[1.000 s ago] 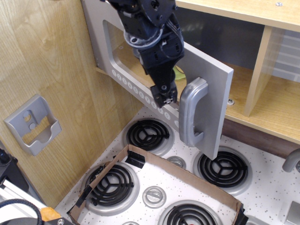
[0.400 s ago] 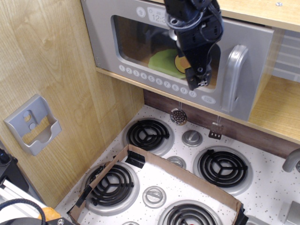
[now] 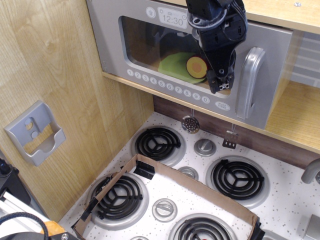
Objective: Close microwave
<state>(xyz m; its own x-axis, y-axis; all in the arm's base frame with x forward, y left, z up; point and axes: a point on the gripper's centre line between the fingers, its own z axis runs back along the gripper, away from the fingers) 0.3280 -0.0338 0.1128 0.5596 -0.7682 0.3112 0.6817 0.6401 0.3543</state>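
The silver-grey toy microwave (image 3: 125, 75) sits in the wooden shelf at the top. Its wide door lies flat against the front, with the 12:30 display (image 3: 173, 20) and a row of round buttons (image 3: 170, 87) showing. The chunky vertical grey handle (image 3: 248, 82) is at the door's right end. Through the window I see a green plate with a yellow and red disc (image 3: 196, 65). My black gripper (image 3: 221, 82) hangs in front of the door, just left of the handle, fingers pointing down and close together with nothing between them.
A grey wall-mounted holder (image 3: 36, 131) is on the left wood panel. Below lies a toy stovetop with black coil burners (image 3: 157, 142), round knobs (image 3: 204, 147) and a brown cardboard strip (image 3: 195, 186). An open wooden shelf (image 3: 295, 112) is to the right.
The door swung from wide open to flat against the microwave. My gripper moved up and right with it and now sits beside the handle.
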